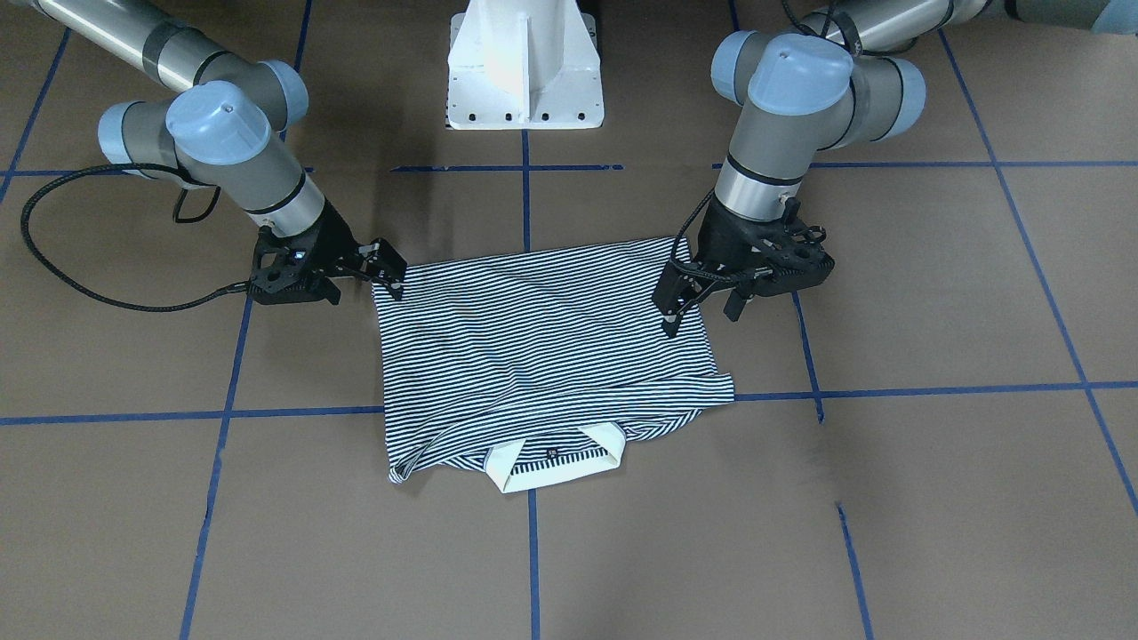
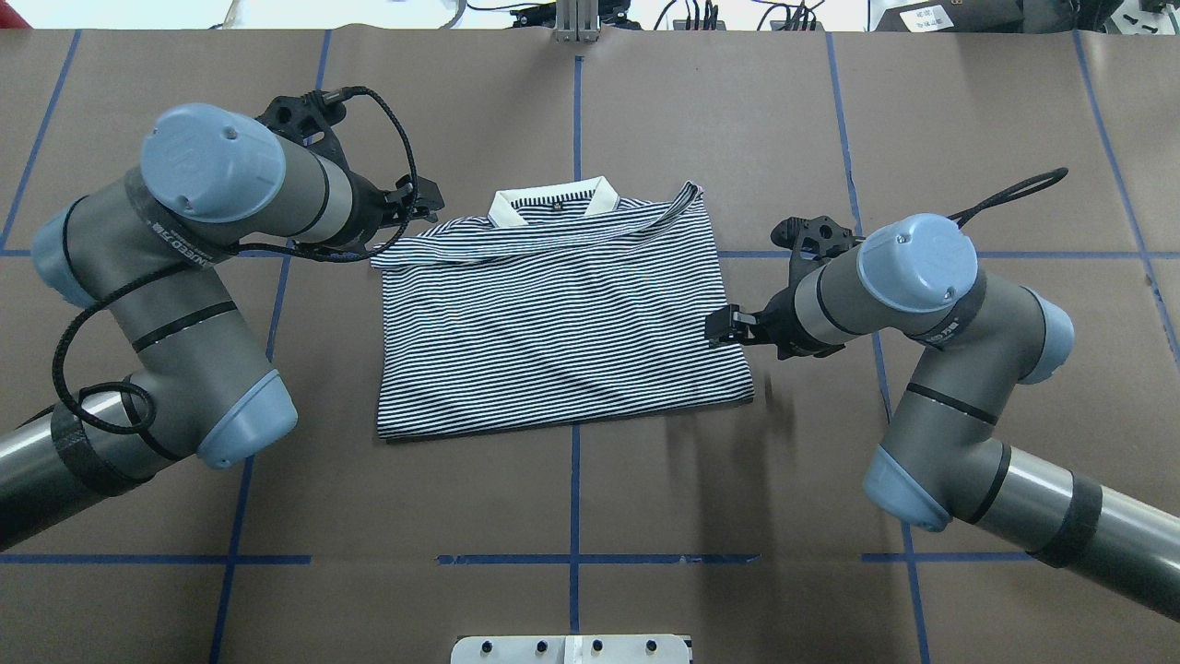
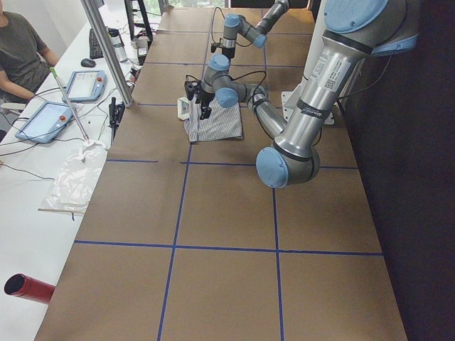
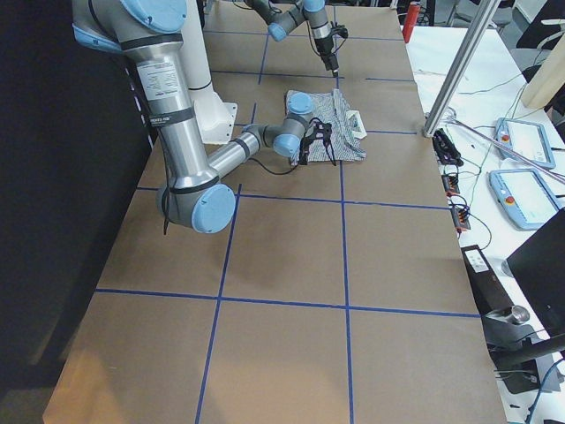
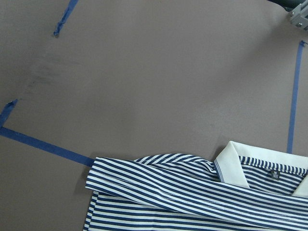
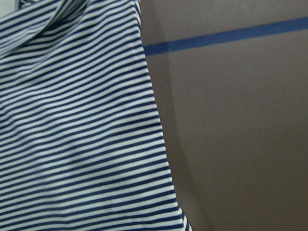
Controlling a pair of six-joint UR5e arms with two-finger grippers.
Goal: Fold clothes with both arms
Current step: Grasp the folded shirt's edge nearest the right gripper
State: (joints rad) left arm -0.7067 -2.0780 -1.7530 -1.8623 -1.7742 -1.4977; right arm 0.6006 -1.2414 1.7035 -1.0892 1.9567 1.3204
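Exterior front-facing view: the left gripper (image 1: 700, 318) was seen with fingers parted and nothing held, poised at one side edge of the polo shirt (image 1: 542, 356). The right gripper (image 1: 388, 271) was set at the opposite edge; it was wide open, and no cloth was seen gripped. The shirt was laid flat on the table (image 1: 889, 498) between them, collar (image 1: 520, 476) away from the robot. Its collar-to-hem axis was judged to cross the line joining the grippers, each nearest its own edge.

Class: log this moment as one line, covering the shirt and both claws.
polo shirt: partly folded, lying flat | left claw: open, by collar-end corner | right claw: at opposite side edge, open
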